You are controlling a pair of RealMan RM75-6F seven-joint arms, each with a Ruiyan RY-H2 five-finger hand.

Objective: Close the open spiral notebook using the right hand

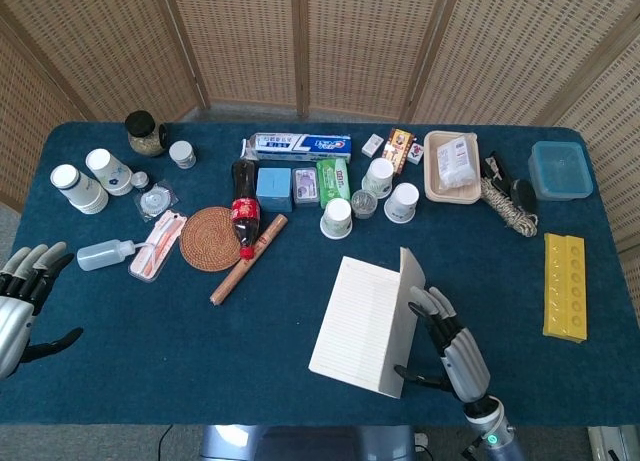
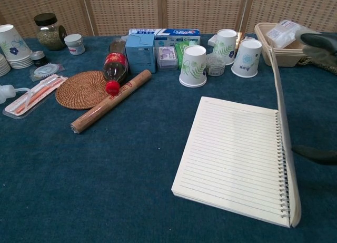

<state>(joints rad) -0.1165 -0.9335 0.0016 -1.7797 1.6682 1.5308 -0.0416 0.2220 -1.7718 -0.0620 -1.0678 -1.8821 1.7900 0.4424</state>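
Half-shut notebook [image 1: 365, 321] | right half upright | R hand [image 1: 452, 351] behind it, touching

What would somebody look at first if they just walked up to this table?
Probably the spiral notebook at the front of the table, because its right half stands up on edge with the right hand behind it, pushing it over. Next, the jumble of things along the back: a cola bottle lying with its cap on a round woven coaster, and paper cups clustered in the middle. The left hand is off at the left edge, holding nothing.
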